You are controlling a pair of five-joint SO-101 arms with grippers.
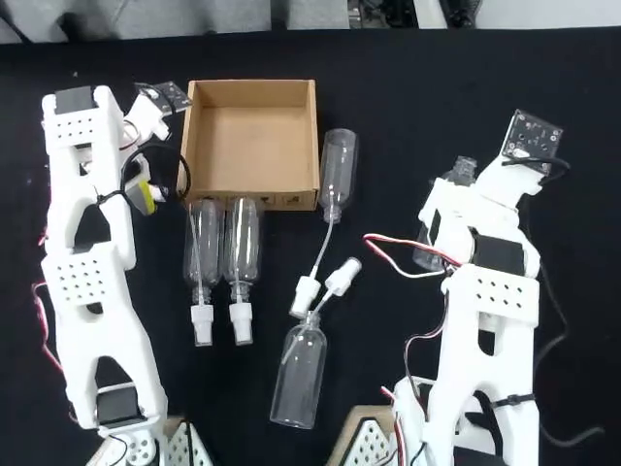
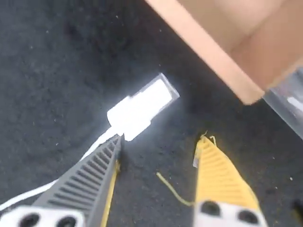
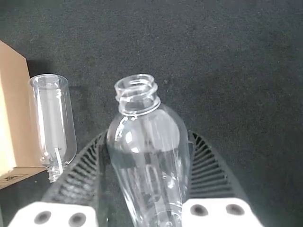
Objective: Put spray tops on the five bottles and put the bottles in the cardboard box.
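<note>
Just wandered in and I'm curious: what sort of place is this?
Likely a robotics lab workbench: two white plastic robot arms over a black table, with clear plastic bottles and a brown cardboard box laid out.

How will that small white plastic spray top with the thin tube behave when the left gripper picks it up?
The small white plastic spray top looks light, so it should lift easily. Its thin white tube lies curved, so it will probably flop and trail. Its glossy surface may slip.

Cardboard box (image 1: 254, 200) open above; two bottles (image 1: 241, 248) lie just beside front wall.
</note>
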